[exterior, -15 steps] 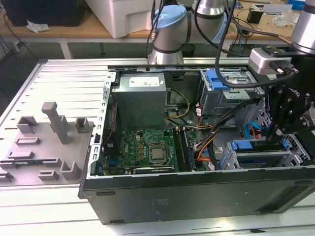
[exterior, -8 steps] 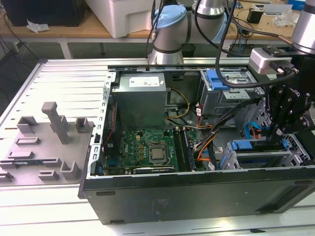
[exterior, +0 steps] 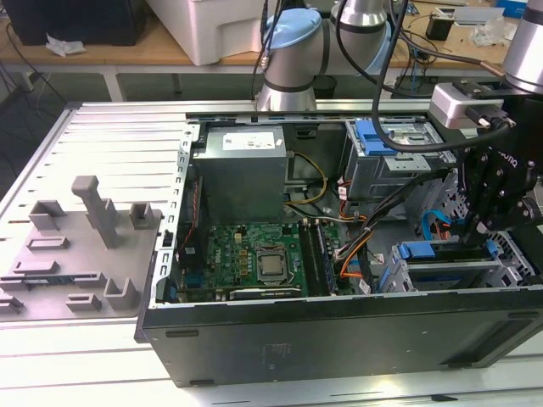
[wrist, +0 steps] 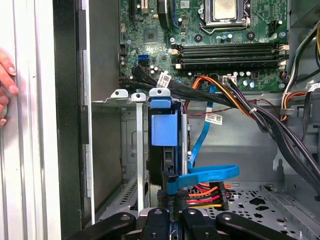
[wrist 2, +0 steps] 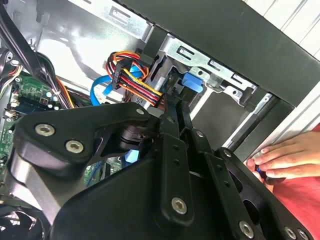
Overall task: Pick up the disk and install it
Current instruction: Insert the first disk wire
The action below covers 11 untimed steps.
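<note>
The disk (wrist: 164,131) stands edge-on inside the silver drive cage (wrist: 120,94) at the case's front corner, its blue carrier bracket facing the first wrist camera. In the exterior view the blue carrier (exterior: 420,251) shows in the cage at the exterior view's right. My gripper (exterior: 477,227) hangs just above that cage. Its two black fingers (wrist 2: 170,125) lie close together, pointing down at the disk's cabled end. In the first wrist view my gripper (wrist: 172,222) sits right over the disk's edge, beside the coloured power plug (wrist: 202,195) and blue data cable (wrist: 210,172).
The open computer case holds a green motherboard (exterior: 254,254), a grey power supply (exterior: 242,165) and black cable bundles (wrist: 250,107). A second cage with a blue clip (exterior: 373,136) stands further back. A person's hand (wrist 2: 287,155) rests outside the case wall. A grey fixture (exterior: 93,212) lies at the exterior view's left.
</note>
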Motion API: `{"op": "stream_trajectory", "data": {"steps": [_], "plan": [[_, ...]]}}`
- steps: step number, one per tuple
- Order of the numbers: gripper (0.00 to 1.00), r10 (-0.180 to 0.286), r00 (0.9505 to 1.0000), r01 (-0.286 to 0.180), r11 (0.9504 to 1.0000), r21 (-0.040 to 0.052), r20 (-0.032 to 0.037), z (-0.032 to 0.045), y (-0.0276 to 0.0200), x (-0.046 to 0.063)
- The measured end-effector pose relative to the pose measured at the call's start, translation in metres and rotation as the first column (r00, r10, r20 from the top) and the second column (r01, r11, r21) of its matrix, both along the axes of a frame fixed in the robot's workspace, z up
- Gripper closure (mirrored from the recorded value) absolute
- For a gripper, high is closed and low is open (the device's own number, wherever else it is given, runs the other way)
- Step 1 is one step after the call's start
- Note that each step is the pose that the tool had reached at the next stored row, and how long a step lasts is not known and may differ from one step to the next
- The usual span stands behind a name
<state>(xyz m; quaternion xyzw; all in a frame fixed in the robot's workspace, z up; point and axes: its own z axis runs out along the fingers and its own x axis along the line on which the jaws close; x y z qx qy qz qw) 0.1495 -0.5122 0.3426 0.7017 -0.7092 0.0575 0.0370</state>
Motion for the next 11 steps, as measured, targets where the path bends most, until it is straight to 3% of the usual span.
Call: {"op": "stream_trajectory", "data": {"steps": [11], "plan": [[0.84,0.0,1.0,0.0,1.0,-0.0002,0.0,-0.0009,0.0009,-0.0008]]}}
